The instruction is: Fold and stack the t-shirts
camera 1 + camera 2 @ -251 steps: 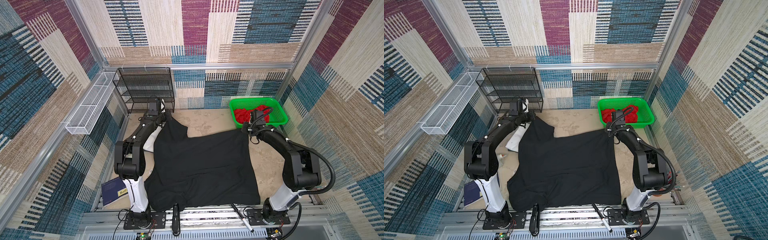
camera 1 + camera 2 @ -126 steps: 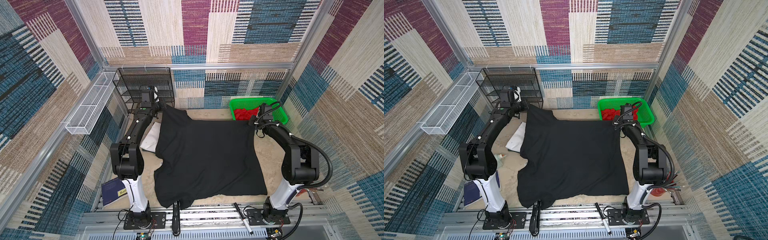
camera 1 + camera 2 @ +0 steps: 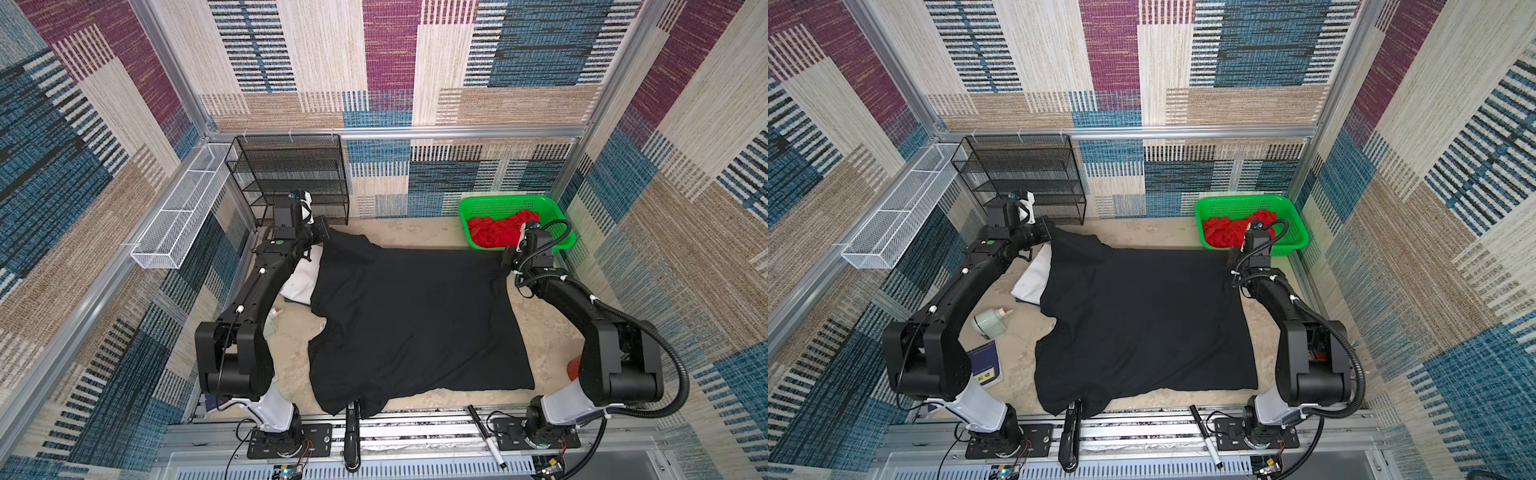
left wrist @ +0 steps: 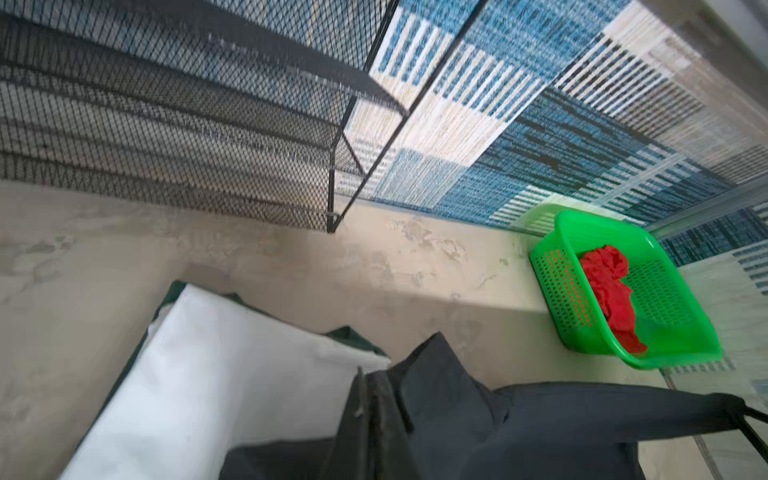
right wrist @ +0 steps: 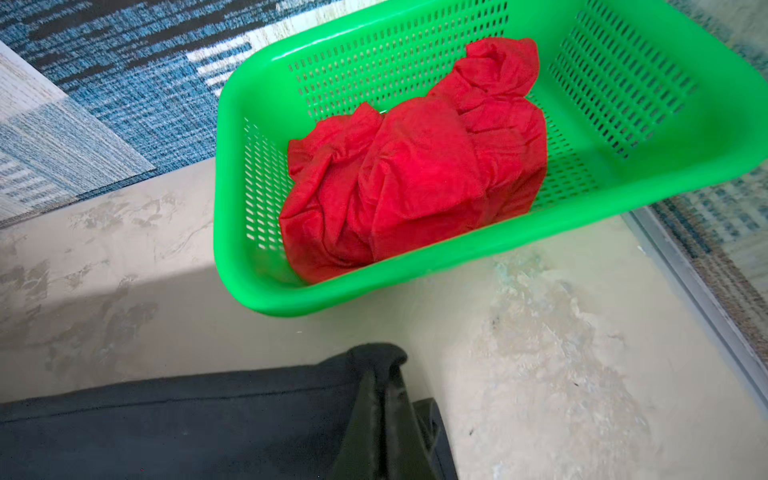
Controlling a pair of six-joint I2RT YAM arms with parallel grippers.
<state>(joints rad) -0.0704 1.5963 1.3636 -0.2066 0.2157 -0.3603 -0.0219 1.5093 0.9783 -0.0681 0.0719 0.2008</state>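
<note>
Figure: a robot test cell in a lab. You see a left arm (image 3: pixel 257 299) and a right arm (image 3: pixel 582 303) bolted to a slotted aluminium rail (image 3: pixel 415 432) at the front edge of a beige counter (image 3: pixel 415 232). Aluminium posts (image 3: pixel 174 70) frame walls of patchwork carpet tiles (image 3: pixel 390 50). A black mesh rack (image 3: pixel 291 174), a white wire tray (image 3: pixel 178 224) and a green basket (image 3: pixel 511 201) line the edges.

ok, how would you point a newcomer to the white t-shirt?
Start at the black mesh shelf rack in the back left corner. Just in front of it, partly tucked under the left edge of the spread-out black t-shirt, lies the white t-shirt. It is the only white cloth, folded flat, with the edge of a dark green t-shirt peeking out beneath it.
</note>
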